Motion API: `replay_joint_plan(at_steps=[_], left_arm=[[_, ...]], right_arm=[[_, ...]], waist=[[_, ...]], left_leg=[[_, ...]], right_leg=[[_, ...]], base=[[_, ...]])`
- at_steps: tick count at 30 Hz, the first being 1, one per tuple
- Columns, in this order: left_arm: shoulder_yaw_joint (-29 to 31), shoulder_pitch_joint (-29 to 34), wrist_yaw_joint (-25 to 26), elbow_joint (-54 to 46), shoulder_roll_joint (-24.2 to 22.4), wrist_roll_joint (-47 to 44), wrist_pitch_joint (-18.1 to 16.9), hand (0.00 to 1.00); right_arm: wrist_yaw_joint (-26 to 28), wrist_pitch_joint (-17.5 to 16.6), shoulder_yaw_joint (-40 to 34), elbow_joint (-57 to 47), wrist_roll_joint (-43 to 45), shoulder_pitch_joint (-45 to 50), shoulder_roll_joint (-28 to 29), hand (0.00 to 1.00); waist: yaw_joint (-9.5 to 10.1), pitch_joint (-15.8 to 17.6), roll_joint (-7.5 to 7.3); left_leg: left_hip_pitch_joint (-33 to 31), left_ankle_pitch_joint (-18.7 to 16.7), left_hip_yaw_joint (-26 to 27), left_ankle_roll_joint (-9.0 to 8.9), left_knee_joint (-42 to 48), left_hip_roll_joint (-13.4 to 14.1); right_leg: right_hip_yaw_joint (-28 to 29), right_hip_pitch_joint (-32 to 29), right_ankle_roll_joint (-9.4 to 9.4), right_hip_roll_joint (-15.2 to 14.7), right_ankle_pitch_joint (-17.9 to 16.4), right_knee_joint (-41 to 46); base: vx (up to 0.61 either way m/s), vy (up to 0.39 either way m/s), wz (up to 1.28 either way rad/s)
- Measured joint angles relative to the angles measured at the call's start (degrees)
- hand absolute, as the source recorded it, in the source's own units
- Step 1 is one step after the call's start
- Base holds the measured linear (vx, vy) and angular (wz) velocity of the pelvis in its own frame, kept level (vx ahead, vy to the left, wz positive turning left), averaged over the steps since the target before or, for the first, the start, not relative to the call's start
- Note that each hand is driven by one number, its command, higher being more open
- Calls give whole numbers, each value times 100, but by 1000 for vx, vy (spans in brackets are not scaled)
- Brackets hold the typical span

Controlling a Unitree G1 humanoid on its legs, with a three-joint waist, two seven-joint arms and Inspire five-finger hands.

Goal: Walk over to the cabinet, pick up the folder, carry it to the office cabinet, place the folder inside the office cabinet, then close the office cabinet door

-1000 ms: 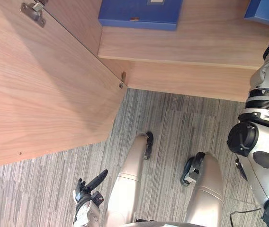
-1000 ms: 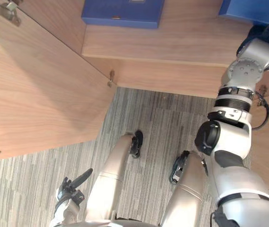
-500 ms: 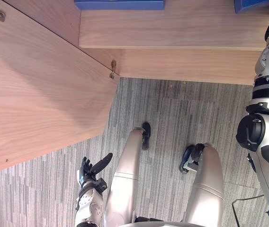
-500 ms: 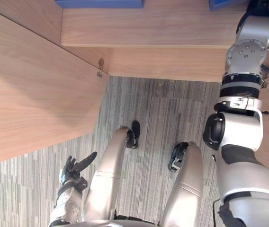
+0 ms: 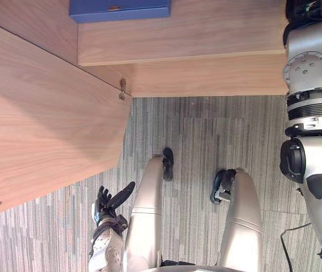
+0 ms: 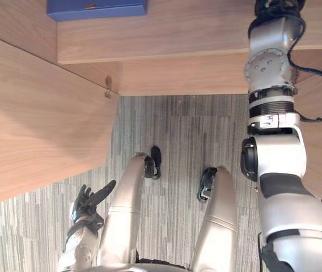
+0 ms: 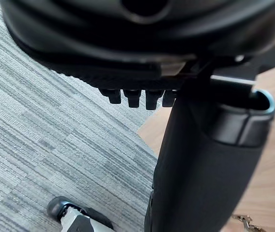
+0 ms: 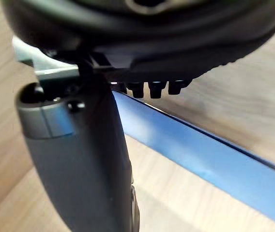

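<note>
Left of the shelf, the open cabinet door juts out over the carpet and walls off that side. On the shelf, bare wood lies between the blue folder and the right arm. The carpet in front of the shelf is free.

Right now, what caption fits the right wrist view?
Right hand close to a blue folder on the wooden cabinet shelf.
</note>
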Motion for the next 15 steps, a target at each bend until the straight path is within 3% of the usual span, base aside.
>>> replay_joint_plan(at_steps=[4,8,15], left_arm=[[-50,56,-131,-267,6,3,4,100],[-73,137,-310,-605,14,38,47,100],[-85,371,-561,-1056,31,308,101,100]], right_arm=[[297,469,514,494,-813,-113,-136,100],[972,1079,1257,971,-2123,-232,-476,100],[1779,1318,1695,1159,-3577,-256,-815,100]], waist=[[-44,5,-14],[-107,8,-36],[-130,-5,-85]], left_leg=[[71,8,43,4,-82,98],[302,9,75,2,-178,145],[420,51,138,5,-311,226]], right_leg=[[-61,26,-14,31,111,-127],[-104,232,-44,37,147,-233],[-105,327,-47,109,260,-441]], base=[[-2,4,-16],[-16,-4,-7],[-23,7,-8]])
